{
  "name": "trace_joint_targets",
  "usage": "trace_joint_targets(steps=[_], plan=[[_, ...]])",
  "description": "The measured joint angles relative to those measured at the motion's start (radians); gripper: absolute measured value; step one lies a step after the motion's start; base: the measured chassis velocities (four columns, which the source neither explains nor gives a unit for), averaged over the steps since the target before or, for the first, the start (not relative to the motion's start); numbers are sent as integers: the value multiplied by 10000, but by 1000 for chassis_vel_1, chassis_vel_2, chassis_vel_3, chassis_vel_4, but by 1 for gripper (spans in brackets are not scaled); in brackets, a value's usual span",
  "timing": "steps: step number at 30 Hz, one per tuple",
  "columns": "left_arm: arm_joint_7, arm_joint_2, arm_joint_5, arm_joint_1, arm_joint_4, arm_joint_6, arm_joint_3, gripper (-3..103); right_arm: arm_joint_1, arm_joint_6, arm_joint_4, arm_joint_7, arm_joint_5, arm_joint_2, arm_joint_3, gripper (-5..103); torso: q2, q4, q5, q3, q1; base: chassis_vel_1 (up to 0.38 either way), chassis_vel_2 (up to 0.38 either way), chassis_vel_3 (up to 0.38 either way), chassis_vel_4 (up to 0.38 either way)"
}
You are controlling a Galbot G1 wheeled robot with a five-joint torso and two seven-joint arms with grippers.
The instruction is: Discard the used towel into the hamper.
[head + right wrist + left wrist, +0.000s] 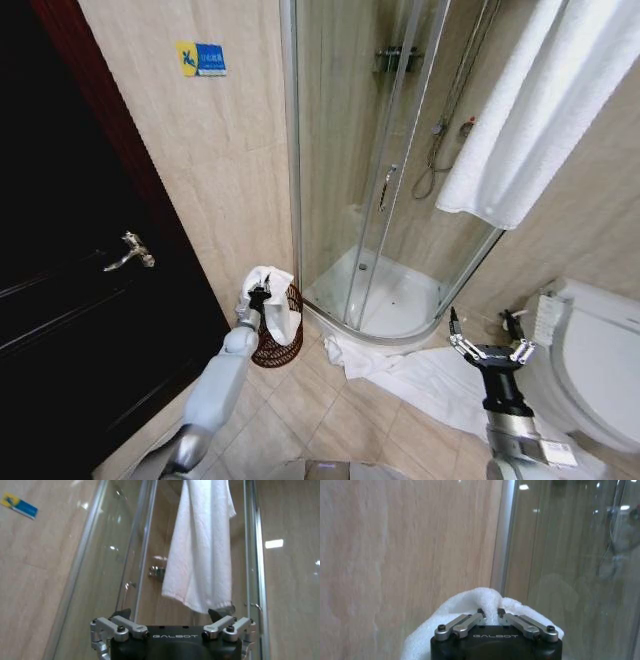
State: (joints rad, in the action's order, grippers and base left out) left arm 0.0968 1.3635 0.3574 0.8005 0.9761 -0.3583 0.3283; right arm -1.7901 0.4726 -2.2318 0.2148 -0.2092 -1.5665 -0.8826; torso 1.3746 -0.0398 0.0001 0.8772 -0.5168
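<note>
In the head view my left gripper [259,293] is shut on a bunched white towel [276,300], which hangs over the rim of the hamper [281,347]. The hamper is a small dark reddish-brown open-weave basket on the tiled floor, by the wall beside the shower. In the left wrist view the towel [481,597] bulges up around the closed left gripper [490,612], with beige wall and shower glass behind it. Low at the right, my right gripper [484,325] stands open and holds nothing; the right wrist view shows the same spread right gripper [170,615].
A glass shower enclosure [400,200] stands straight ahead. A dark door with a metal handle [130,250] is at the left. A toilet [590,350] sits at the right. Another white cloth [420,378] lies on the floor, and a white towel [530,110] hangs at the upper right.
</note>
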Motion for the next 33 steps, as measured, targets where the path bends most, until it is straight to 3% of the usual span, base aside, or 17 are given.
trace_joint_targets(steps=[9, 19, 26, 33], plan=[[230, 261, -404, -612, -1504, -155, 13, 4, -6, 56, -744, 286, -175, 41, 81, 100, 0, -1, -2, -1, 2, 0, 0, 0, 0], [526, 741, -1395, -1945, -4264, -734, 173, 4, 63, 262, -641, 370, -168, 3, 183, 100, 0, 0, -1, -1, 1, 0, 0, 0, 0], [577, 1019, -1803, -2279, -5092, -853, 232, 4, 72, 116, -665, 386, -145, -27, 149, 100, 0, 1, -1, 0, 1, 0, 0, 0, 0], [577, 1041, -1845, -2338, -5170, -926, 270, 4, 106, 91, -710, 384, -141, -41, 184, 100, 0, 0, -1, -1, 2, 0, 0, 0, 0]])
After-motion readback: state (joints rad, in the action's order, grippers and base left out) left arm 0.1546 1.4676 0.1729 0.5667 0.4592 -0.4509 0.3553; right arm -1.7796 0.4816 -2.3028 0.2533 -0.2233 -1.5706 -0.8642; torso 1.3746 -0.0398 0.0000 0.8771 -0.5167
